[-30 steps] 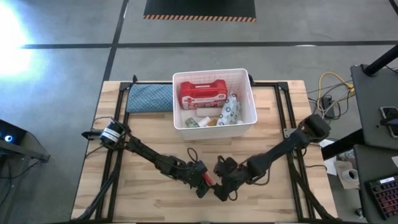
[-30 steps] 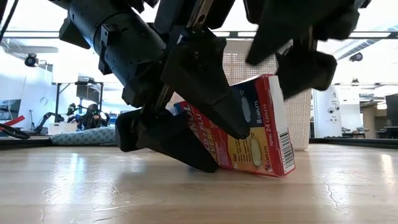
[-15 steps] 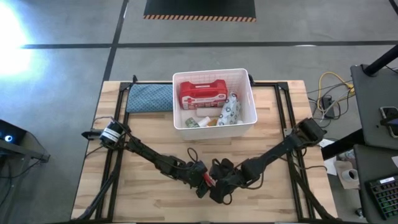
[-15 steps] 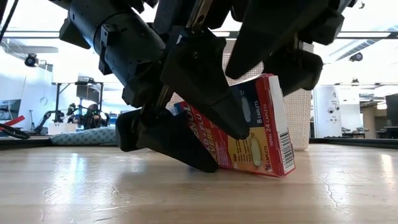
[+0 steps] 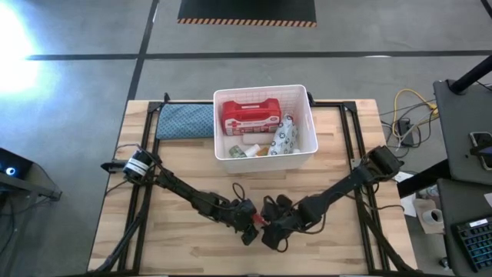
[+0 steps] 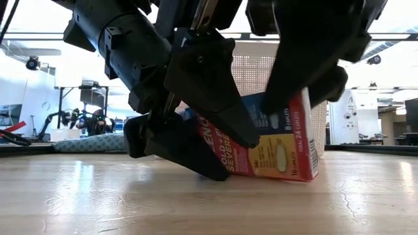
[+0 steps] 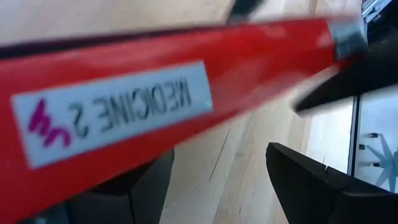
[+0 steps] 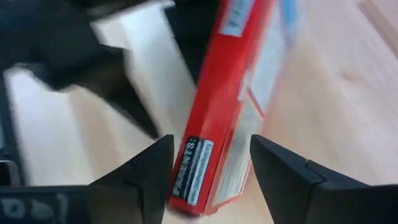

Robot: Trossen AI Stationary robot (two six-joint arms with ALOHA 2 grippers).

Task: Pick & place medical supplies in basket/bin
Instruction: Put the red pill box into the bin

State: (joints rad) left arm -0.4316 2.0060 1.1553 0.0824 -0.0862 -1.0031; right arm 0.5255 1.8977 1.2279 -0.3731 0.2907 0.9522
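Both grippers meet at the near middle of the wooden table, around one small medicine box. The box stands on its long edge on the wood, red and blue, leaning a little. The left gripper is part open beside the box, with only bare table between its fingertips. The right gripper is open, its fingers on either side of the box's narrow red edge, not yet closed on it.

The white bin stands well apart, at the far middle, already holding the red first-aid case, the patterned wipes packet and small bottles. A teal cloth pad lies just beside it.
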